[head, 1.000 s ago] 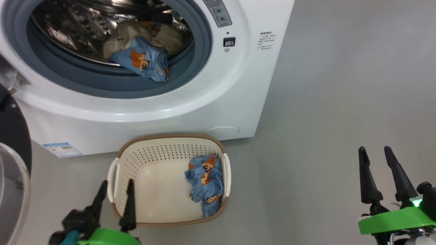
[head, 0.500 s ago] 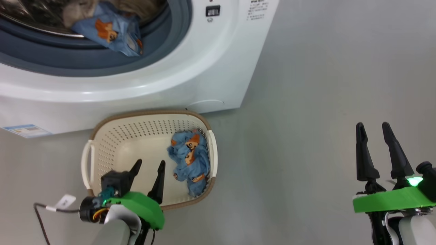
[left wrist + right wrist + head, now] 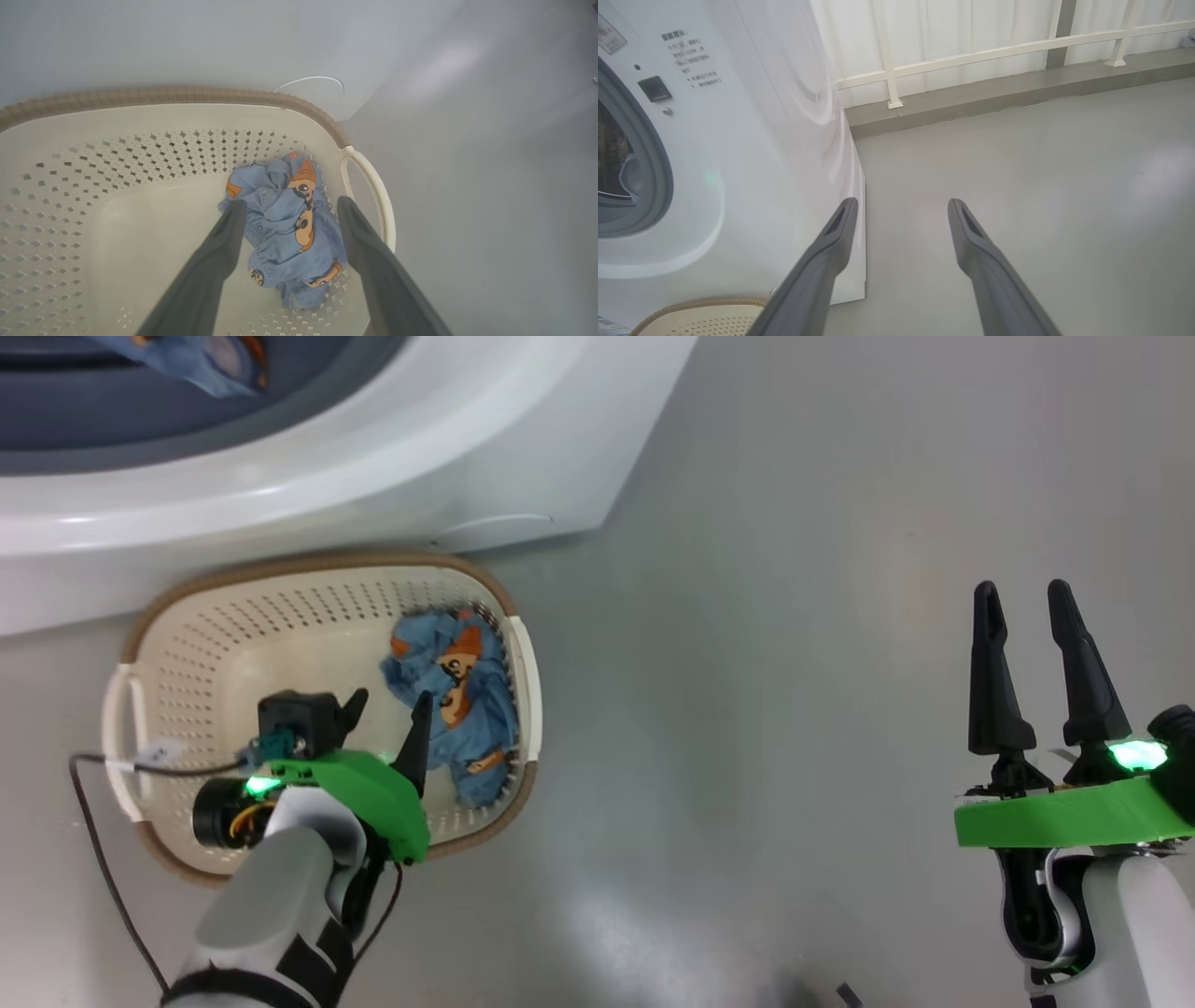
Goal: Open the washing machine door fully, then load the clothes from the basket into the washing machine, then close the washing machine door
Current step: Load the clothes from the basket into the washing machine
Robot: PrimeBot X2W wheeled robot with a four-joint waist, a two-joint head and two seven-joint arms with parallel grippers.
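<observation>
Grey floor [image 3: 794, 616] takes up more of the head view than a sec ago b/c the camera has tipped down. The washing machine [image 3: 420, 476] is now just a white band + a strip of grey-blue gasket [image 3: 93, 439] along the top, w/ a corner of a blue garment [image 3: 215, 359] lying on the gasket lip. The real change is that the left gripper [image 3: 390, 695] has gone from outside the basket [image 3: 308, 563], at its near rim, to inside it. Its fingers are spread wide w/ nothing held yet. The wrist view puts the last of the clothes, a crumpled blue bear-print piece [image 3: 280, 219], btwn the two fingers, against the basket's right wall by the white handle [image 3: 369, 186]. Can't tell if the tips touch cloth or hover just above. The right gripper [image 3: 1020, 586] is likewise wide open + empty, parked well apart over bare floor, same as before. So loading looks to be on its final pick. Next is prob. lower, close on the bundle, lift to the machine. Risks: the right finger is near the perforated wall + could snag, and the piece on the gasket lip may need pushing in before the door shuts.
</observation>
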